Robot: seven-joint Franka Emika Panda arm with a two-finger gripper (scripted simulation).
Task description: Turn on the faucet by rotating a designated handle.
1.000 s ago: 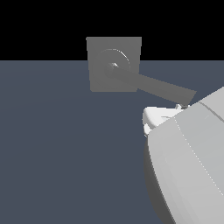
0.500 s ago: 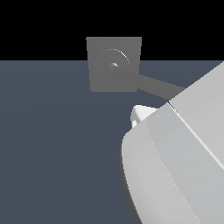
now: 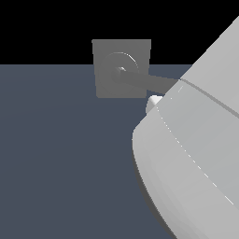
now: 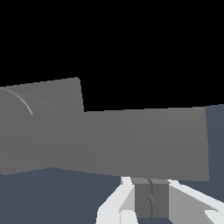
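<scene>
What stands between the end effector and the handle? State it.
Nothing shows between them. In the wrist view the handle fills the frame just past the end effector; whether they touch cannot be told.

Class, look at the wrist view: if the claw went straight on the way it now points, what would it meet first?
Most likely the handle, the flat grey bar filling the view just ahead of the claw. How near it is cannot be told; the faucet block lies further along.
</scene>
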